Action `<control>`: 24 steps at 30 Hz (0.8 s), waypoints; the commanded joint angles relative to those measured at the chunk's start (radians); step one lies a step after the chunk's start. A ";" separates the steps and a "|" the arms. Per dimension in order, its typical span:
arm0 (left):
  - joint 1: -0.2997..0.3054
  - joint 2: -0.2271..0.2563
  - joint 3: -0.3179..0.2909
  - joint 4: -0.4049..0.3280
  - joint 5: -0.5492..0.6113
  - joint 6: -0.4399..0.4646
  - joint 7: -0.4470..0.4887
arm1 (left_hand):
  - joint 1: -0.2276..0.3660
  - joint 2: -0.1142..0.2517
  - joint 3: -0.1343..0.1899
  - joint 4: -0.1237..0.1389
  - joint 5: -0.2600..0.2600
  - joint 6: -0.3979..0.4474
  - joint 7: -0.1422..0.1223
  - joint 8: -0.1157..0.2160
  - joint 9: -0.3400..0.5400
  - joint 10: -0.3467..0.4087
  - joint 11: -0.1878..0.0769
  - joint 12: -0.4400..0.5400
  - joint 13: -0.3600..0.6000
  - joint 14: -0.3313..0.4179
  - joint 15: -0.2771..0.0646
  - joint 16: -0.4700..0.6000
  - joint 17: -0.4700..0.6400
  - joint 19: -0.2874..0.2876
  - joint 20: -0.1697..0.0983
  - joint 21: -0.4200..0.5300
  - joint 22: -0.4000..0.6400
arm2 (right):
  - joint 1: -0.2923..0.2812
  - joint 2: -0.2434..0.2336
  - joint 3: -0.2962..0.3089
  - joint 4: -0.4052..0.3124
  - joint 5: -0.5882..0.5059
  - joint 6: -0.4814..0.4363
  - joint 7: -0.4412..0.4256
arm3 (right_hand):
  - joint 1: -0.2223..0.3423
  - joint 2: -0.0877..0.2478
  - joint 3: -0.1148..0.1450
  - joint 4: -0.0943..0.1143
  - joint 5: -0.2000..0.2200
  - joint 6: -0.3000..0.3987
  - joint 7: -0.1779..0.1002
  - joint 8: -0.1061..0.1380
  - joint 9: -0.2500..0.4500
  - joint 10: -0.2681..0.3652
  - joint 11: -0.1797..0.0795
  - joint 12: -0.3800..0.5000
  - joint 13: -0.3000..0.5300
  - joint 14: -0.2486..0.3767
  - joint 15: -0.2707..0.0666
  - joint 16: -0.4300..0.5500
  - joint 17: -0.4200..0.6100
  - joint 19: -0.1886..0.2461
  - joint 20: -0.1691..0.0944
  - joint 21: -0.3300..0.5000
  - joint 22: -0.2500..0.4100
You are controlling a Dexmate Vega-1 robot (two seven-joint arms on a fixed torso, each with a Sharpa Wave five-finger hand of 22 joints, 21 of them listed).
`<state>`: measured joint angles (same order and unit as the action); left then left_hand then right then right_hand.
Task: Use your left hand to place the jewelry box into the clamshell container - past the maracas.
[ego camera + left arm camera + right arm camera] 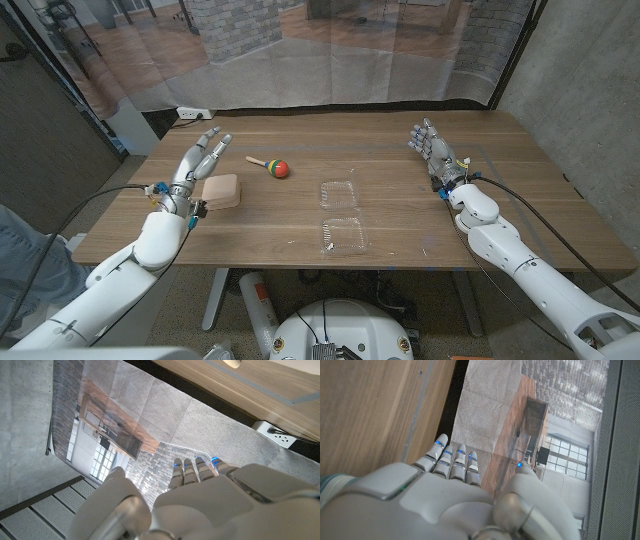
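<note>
Nearest, the clear clamshell container (343, 212) sits empty on the surface (400, 250), so the reach is just starting: left hand (196, 165), fingers spread and holding nothing, must close on the jewelry box (221, 190) beside it, then cross past the maracas (271, 165).

The head view looks down over the whole desk (400, 180); each wrist view peers close along its own hand's palm toward the far backdrop.
</note>
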<state>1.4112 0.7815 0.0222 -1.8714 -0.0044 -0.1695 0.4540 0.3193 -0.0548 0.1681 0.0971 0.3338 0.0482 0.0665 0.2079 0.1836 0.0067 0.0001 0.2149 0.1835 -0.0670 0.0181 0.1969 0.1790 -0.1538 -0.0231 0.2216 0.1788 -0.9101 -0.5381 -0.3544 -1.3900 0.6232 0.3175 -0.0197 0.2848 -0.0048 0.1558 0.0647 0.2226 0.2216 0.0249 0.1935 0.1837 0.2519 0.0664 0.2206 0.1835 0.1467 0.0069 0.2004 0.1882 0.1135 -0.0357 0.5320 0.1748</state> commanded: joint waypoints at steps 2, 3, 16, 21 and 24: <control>0.039 -0.006 -0.034 0.000 0.039 0.027 0.019 | 0.014 0.000 0.005 -0.008 0.010 0.007 0.000 0.010 0.004 0.011 0.002 0.005 0.004 0.007 0.002 0.003 0.003 0.003 0.002 -0.003 0.003 | 0.010 -0.001 -0.010 -0.006 -0.010 -0.019 -0.006 | 0.004 0.008 0.001 -0.005 0.001 0.004 -0.001 0.003 0.005 0.011 -0.003 0.000 0.004 0.009 0.003 -0.001 0.002 0.009 -0.006 -0.007 0.001; 0.044 -0.006 -0.037 0.002 0.041 0.028 0.022 | 0.014 0.000 0.005 -0.008 0.010 0.007 0.000 0.010 0.004 0.011 0.002 0.005 0.004 0.007 0.002 0.003 0.003 0.003 0.002 -0.003 0.003 | 0.013 0.000 -0.013 -0.005 -0.012 -0.024 -0.007 | 0.004 0.008 0.001 -0.005 0.001 0.004 -0.001 0.003 0.005 0.011 -0.003 0.000 0.004 0.009 0.003 -0.001 0.002 0.010 -0.005 -0.007 0.001; 0.043 0.004 -0.047 0.006 0.087 0.087 0.032 | 0.019 0.002 0.004 -0.011 0.013 0.013 -0.001 0.010 0.004 0.019 0.004 0.005 0.004 0.014 0.004 0.004 0.003 0.009 0.003 -0.003 0.003 | 0.044 0.018 -0.031 0.027 -0.017 -0.033 0.005 | 0.004 0.009 0.000 -0.006 0.001 0.003 -0.003 0.003 0.005 0.012 -0.002 0.000 0.004 0.012 0.005 -0.001 0.001 0.012 -0.007 -0.012 0.001; 0.017 0.012 -0.029 0.015 0.102 0.111 0.028 | 0.022 0.003 0.004 -0.012 0.014 0.015 -0.003 0.010 0.004 0.020 0.004 0.005 0.004 0.015 0.004 0.003 0.003 0.012 0.003 -0.003 0.003 | 0.052 0.024 -0.034 0.038 -0.018 -0.034 0.006 | 0.004 0.009 0.000 -0.007 0.001 0.005 -0.002 0.003 0.005 0.013 -0.002 0.000 0.004 0.013 0.004 -0.001 0.001 0.013 -0.007 -0.014 0.001; 0.002 0.020 -0.018 0.016 0.112 0.127 0.027 | 0.024 0.004 0.004 -0.013 0.015 0.017 -0.003 0.010 0.004 0.022 0.002 0.005 0.004 0.015 0.004 0.002 0.003 0.014 0.002 -0.003 0.003 | 0.058 0.029 -0.034 0.047 -0.017 -0.029 0.008 | 0.004 0.009 0.000 -0.007 0.001 0.004 -0.003 0.003 0.005 0.014 -0.002 0.000 0.004 0.013 0.005 -0.001 0.001 0.014 -0.006 -0.015 0.001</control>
<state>1.4501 0.7830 -0.0202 -1.8665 0.0677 -0.0966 0.4792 0.3311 -0.0511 0.1720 0.0935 0.3416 0.0579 0.0611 0.2157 0.1836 0.0227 0.0053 0.2149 0.1835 -0.0562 0.0211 0.1968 0.1789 -0.1430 -0.0196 0.2175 0.1788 -0.8740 -0.5245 -0.3796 -1.3710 0.6086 0.2891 -0.0189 0.2849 -0.0048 0.1559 0.0648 0.2226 0.2216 0.0249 0.1935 0.1837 0.2574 0.0609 0.2206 0.1835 0.1521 0.0125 0.2004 0.1859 0.1136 -0.0359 0.5175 0.1746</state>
